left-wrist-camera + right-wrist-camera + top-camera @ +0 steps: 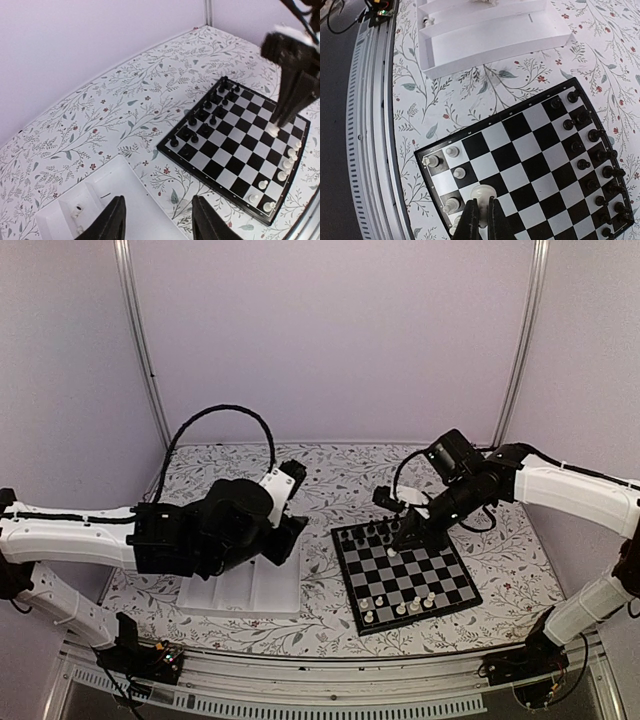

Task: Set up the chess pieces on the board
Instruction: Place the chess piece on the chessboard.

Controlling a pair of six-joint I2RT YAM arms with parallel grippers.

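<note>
One cream piece (483,192) is being pinched by the right fingers (469,219) over the board (518,145); black pieces (372,531) are lining its 12 o'clock edge, few white pieces (400,607) at 6, others waiting in the tray (240,592) at 9 beneath spread left fingers (113,220).

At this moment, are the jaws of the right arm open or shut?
Shut: in the right wrist view, the jaws of the right gripper clamp a cream-white chess piece from both sides.

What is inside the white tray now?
The tray holds one white piece in a compartment and seemingly more white pieces at the picture's upper edge. The compartment nearest the board looks empty. The rest is out of frame or, from above, covered by the left arm.
</note>
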